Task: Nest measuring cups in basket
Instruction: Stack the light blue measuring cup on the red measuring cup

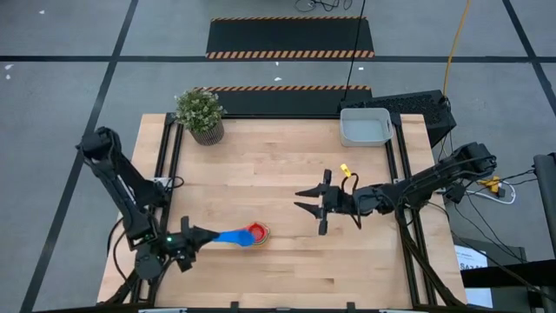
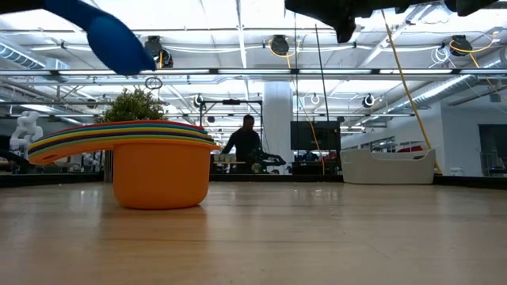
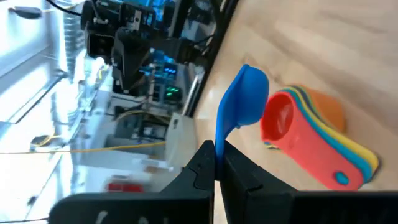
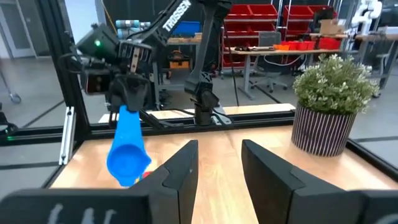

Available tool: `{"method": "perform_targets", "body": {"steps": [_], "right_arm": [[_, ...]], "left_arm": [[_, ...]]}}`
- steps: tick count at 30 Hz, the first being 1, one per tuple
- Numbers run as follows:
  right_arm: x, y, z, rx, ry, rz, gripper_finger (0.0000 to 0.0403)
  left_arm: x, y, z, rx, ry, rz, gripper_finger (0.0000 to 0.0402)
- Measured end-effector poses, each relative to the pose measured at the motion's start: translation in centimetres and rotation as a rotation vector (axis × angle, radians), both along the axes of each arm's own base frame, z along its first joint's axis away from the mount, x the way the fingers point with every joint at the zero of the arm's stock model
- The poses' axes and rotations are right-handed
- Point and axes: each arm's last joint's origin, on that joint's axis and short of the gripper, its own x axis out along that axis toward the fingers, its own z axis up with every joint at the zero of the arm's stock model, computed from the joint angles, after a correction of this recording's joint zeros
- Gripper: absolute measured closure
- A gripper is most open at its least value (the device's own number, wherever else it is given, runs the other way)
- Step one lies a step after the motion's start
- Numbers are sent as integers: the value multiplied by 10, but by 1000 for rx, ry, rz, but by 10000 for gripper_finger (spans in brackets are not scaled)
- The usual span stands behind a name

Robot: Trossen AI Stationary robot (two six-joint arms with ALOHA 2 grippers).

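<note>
Nested stack of measuring cups (image 1: 257, 232) near the front of the wooden table (image 1: 278, 165), left of centre, red cup uppermost in the overhead view. From table height, an orange cup (image 2: 161, 182) at the bottom of the stack, with layered handles (image 2: 75, 138) in yellow, green, red and blue fanning out to one side. In the left wrist view, the red cup (image 3: 281, 122) on top with light blue and yellow handles beneath it.

Just above and beside that stack, a blue measuring cup (image 1: 230, 236) in the air, pinched by its handle in the left gripper (image 1: 193, 238), bowl end pointing toward the stack. Left fingers (image 3: 200, 163) closed tight on the thin blue handle. From the right wrist camera, the same blue cup (image 4: 128, 151) hanging bowl-down under the left arm.

Right gripper (image 1: 314, 203) near the table's middle, well apart from the stack, fingers partly open and holding nothing. Small yellow object (image 1: 344, 169) just beside the right arm.

Light-grey basket (image 1: 365, 127) at the far right corner, well apart from the cups. Potted plant (image 1: 201, 114) at the far left corner.

Beyond the table, a person (image 2: 245, 145) in dark clothing in the room behind.
</note>
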Motion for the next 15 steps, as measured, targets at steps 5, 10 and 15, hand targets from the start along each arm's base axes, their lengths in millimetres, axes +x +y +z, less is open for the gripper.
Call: {"method": "perform_targets", "body": {"steps": [5, 10, 15], "right_arm": [[0, 0, 0, 17, 0, -1, 286], [0, 0, -1, 16, 4, 0, 286], [-1, 3, -12, 16, 10, 10, 287]], "left_arm": [[4, -6, -15, 82, -15, 36, 395], [7, -10, -28, 153, -2, 58, 394], [14, -8, -38, 213, 27, 75, 396]]}}
